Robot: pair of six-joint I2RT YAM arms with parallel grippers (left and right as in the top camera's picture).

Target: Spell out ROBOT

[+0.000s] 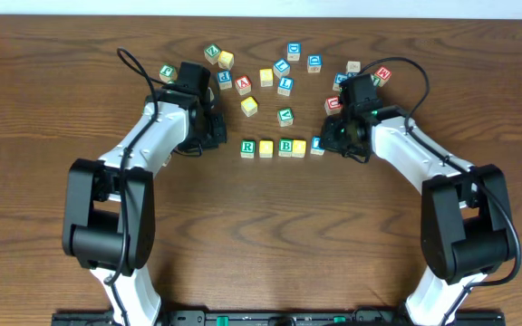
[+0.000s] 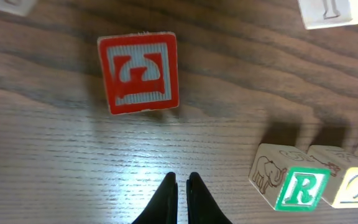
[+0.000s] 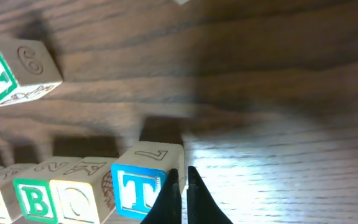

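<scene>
Where rt end effector (image 3: 183, 172) sits, T-cube (image 3: 135, 190) beside

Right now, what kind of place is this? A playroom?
Probably a robot lab workbench, not a playroom: two white-and-black robot arms reach over a dark brown wooden table scattered with small wooden alphabet cubes, five in a row.
</scene>
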